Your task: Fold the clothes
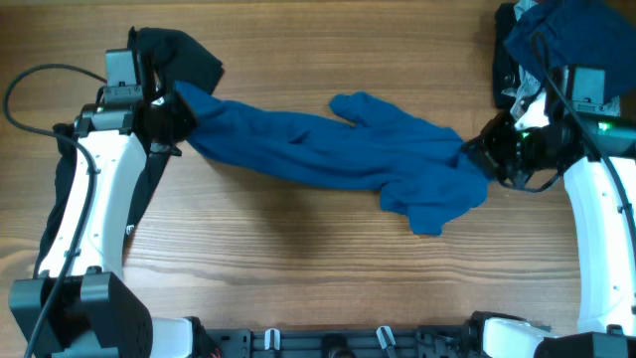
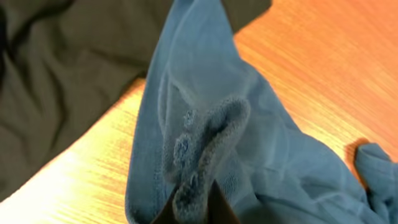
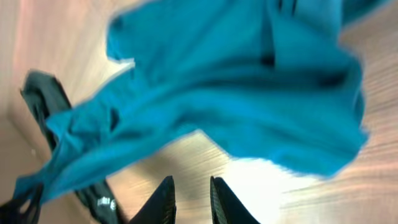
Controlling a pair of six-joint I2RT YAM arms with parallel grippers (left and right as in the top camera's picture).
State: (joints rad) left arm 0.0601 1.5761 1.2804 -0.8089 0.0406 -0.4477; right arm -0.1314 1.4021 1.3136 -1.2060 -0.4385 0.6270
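Observation:
The teal-blue shirt [image 1: 338,149] lies bunched in a long band across the middle of the table. My left gripper [image 1: 179,124] is shut on its left end; in the left wrist view a rolled fold of the shirt [image 2: 211,130] runs between the fingertips [image 2: 193,194]. My right gripper [image 1: 484,154] is at the shirt's right end. In the right wrist view its fingers [image 3: 191,186] are apart with only bare wood between them, and the shirt [image 3: 249,81] lies just ahead. A black garment [image 1: 184,55] lies at the back left, beside the left gripper, and shows in the left wrist view [image 2: 56,74].
A navy and pale-denim heap [image 1: 566,35] sits at the back right corner, behind the right arm. Bare wooden table [image 1: 298,259] stretches in front of the shirt. Cables hang beside both arms.

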